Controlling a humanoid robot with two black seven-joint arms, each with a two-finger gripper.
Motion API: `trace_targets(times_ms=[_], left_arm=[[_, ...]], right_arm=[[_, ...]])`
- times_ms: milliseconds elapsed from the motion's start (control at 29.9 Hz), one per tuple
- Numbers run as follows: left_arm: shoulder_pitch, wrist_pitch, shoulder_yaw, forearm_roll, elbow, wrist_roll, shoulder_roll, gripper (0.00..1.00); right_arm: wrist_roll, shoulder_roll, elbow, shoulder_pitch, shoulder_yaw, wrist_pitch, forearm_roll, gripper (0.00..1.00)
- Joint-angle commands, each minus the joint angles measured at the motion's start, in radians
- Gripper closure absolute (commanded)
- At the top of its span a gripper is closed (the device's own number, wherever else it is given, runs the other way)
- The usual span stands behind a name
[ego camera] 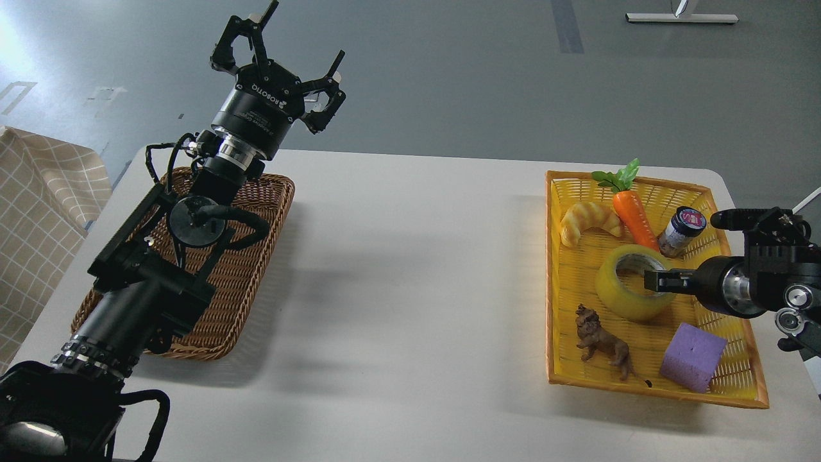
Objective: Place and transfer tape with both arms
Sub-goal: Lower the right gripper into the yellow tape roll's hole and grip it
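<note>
Lying in the yellow basket (737, 385) on the surface (410, 289), the tape (632, 282) meets the right tool (660, 280), whose grip I cannot tell; the left tool (282, 64) hangs spread above the wicker basket (256, 256).

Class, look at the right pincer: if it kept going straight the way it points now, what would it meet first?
The right pincer points leftward at the tape in the yellow basket. Its tip already overlaps the roll's rim, so the tape comes first, though depth makes actual contact hard to confirm.
</note>
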Motion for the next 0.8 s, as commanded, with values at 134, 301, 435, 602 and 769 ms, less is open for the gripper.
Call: trace_targets(times_ms=[134,301,435,602,769], left_arm=[[0.0,0.0,0.0,0.0,0.0,0.0,0.001,0.02],[0.0,0.0,-0.003,0.0,0.0,0.0,-0.001,0.02],[0.0,0.0,-0.001,0.0,0.0,0.0,-0.001,0.02],[0.0,0.0,-0.001,0.0,0.0,0.0,-0.001,0.02],[-0.002,0.0,-0.001,0.0,0.0,0.0,0.001,0.02]], right_arm=[[0.0,0.002,-0.002,-0.002,-0.002,0.0,0.003,0.47],[0.0,0.018,-0.019,-0.002,-0.002,0.0,0.005,0.58],[0.0,0.022,-0.022,-0.002,-0.002,0.0,0.006,0.66],[0.0,0.022,-0.022,-0.002,-0.002,0.0,0.012,0.95],[0.0,0.02,-0.02,0.004,0.0,0.0,0.014,1.0]])
